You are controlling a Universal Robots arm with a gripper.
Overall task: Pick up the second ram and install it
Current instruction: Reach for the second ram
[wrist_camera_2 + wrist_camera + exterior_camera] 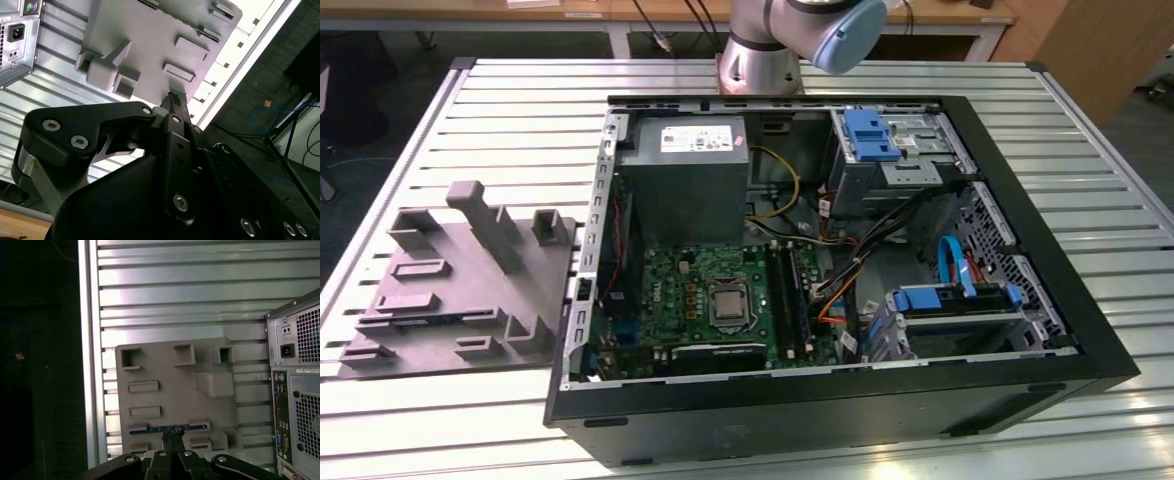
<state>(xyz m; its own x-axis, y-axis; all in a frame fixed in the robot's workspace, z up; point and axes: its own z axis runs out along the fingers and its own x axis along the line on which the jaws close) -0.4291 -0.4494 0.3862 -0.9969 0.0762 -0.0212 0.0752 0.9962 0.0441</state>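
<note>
The second ram (149,428) sits low in the centre of the first wrist view. It is a thin bluish-green strip, seemingly standing on edge in a slot of the grey tray (175,385). The slot holds it upright, so its top edge is open to a grip from above. My end effector (172,436) hovers well above the strip, and its fingers (167,441) are pressed together on nothing. Pinching it at the centre should keep it level rather than tipping. I judge the strip has not left its slot. In the second wrist view, upper middle of the frame, the end effector (175,100) hovers well above the tray (150,45).

In the exterior view the tray (454,300) rests on the slatted table (520,120) at middle left, just beside the open computer case (854,410), which keeps parts within reach. On the green motherboard (694,270), lower centre, long black slots (787,290) run side by side. I can't tell which are filled.
</note>
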